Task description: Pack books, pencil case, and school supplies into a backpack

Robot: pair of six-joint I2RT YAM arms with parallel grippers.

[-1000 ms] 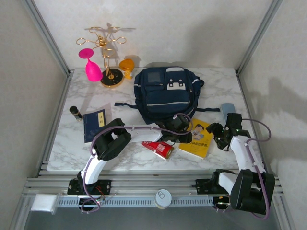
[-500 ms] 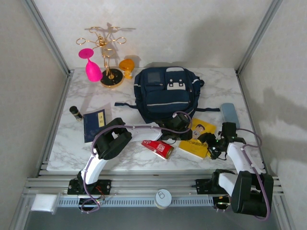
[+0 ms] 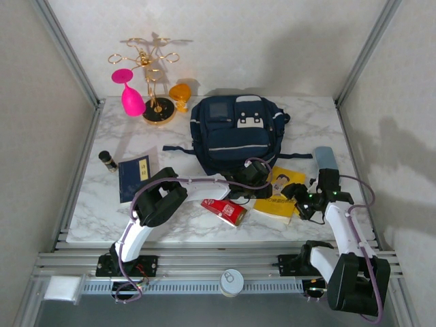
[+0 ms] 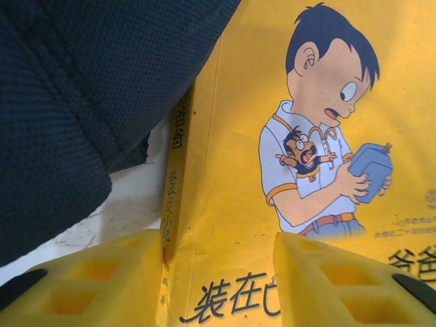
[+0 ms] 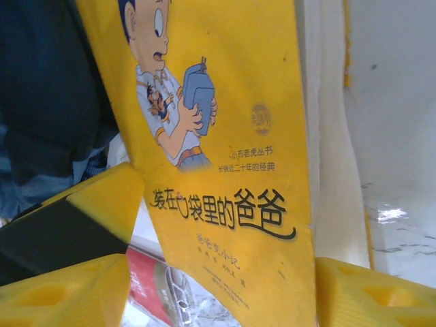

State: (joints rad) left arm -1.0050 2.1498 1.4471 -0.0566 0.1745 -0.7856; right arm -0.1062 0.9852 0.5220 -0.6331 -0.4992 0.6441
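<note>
The yellow book (image 3: 278,195) with its cartoon boy lies just in front of the navy backpack (image 3: 231,136). My left gripper (image 3: 257,182) is at the book's spine side. In the left wrist view its jaws (image 4: 218,279) stand apart, one finger (image 4: 88,283) beside the spine and the other on the cover (image 4: 238,170). My right gripper (image 3: 300,197) is at the book's near right corner, open (image 5: 221,300), with the cover (image 5: 225,136) between its fingers. The grey-blue pencil case (image 3: 323,158) lies far right. The red box (image 3: 225,212) and the navy booklet (image 3: 134,177) rest on the table.
A short black cylinder (image 3: 107,160) stands left of the booklet. A gold rack (image 3: 153,82) with a pink glass (image 3: 129,95) and an orange one (image 3: 180,94) stands at the back left. Backpack straps trail onto the marble table (image 3: 102,211). Metal frame posts rise at both back corners.
My right gripper has swung left from beside the pencil case to the yellow book's near right corner, and its jaws have narrowed. The left arm has hardly moved.
</note>
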